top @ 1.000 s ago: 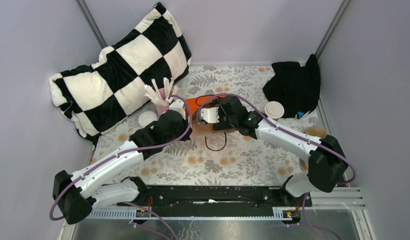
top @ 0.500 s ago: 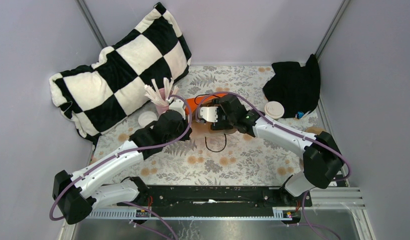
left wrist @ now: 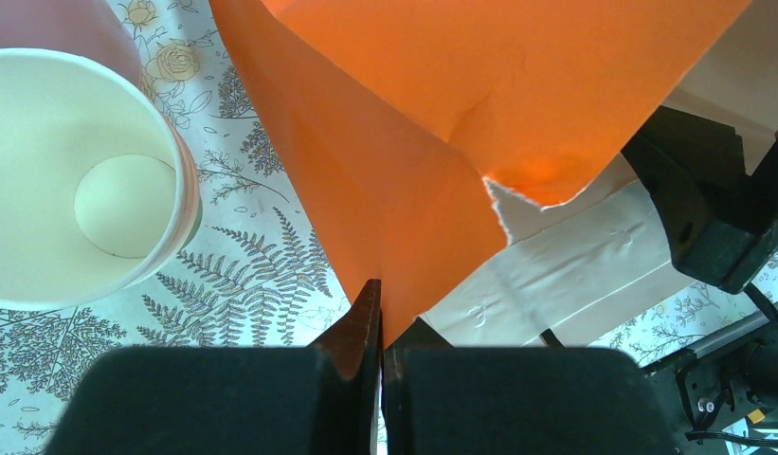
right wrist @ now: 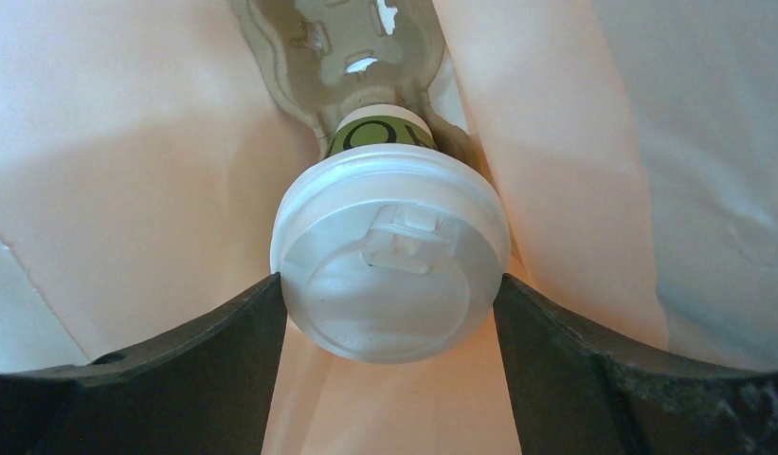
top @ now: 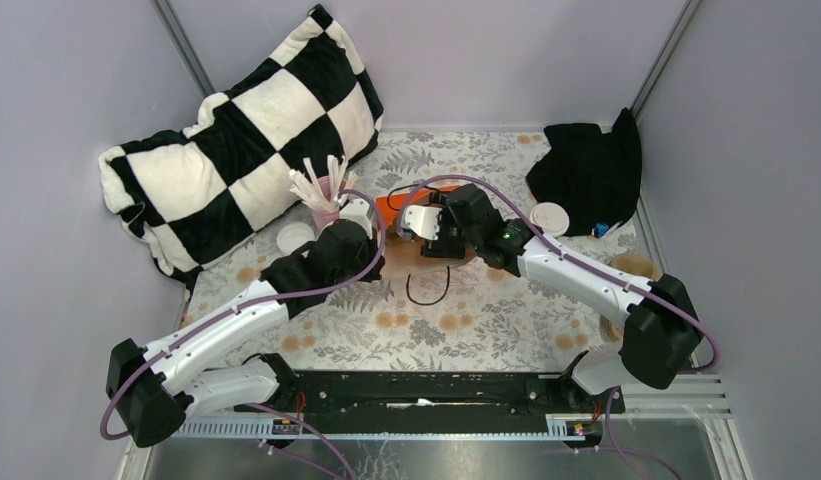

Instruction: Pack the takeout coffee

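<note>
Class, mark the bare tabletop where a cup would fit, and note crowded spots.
Free: the near-centre tablecloth between left arm and right arm; the far strip between checkered pillow and black cloth. Crowded: around the orange bag and pink cup.

The bag [left wrist: 385,180] is matt orange paper, creased, fibrous at its torn edge; the lid [right wrist: 389,256] is smooth, milky white plastic with a slight sheen; the cup [right wrist: 380,133] is printed green paper; the carrier [right wrist: 328,47] looks like rough grey moulded pulp; the right fingers [right wrist: 593,360] are matt black plastic; the pillow [top: 236,140] is plush cloth.
</note>
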Controlling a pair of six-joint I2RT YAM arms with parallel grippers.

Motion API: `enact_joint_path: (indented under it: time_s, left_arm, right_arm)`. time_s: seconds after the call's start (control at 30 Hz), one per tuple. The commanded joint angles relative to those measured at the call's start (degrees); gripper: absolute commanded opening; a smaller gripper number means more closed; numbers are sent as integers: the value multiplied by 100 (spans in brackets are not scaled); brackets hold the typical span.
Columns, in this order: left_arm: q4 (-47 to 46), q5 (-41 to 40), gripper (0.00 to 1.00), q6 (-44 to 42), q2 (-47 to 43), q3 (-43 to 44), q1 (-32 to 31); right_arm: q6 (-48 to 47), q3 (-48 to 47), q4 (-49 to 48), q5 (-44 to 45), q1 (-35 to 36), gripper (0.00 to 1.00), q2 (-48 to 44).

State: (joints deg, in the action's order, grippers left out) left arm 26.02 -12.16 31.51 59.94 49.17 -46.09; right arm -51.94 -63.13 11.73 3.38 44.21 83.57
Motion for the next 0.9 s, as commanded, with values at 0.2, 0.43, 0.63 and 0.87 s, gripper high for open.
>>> enact_joint_path:
  time_s: [0.2, 0.43, 0.63, 0.87]
  left_arm:
    - [-22, -20, 0, 32, -58, 234, -15]
    - [-21, 3, 0, 9, -51, 249, -14]
    - [35, -61, 0, -6, -5, 332, -14]
    - [401, -510, 0, 204, 305, 804, 10]
  right_arm:
    - [379, 84, -230, 443, -103, 51, -205]
    - [591, 81, -257, 444, -105, 52, -161]
    - [1272, -724, 600, -403, -86, 51, -221]
    - [3016, -1397, 2155, -1680, 14, 51, -1047]
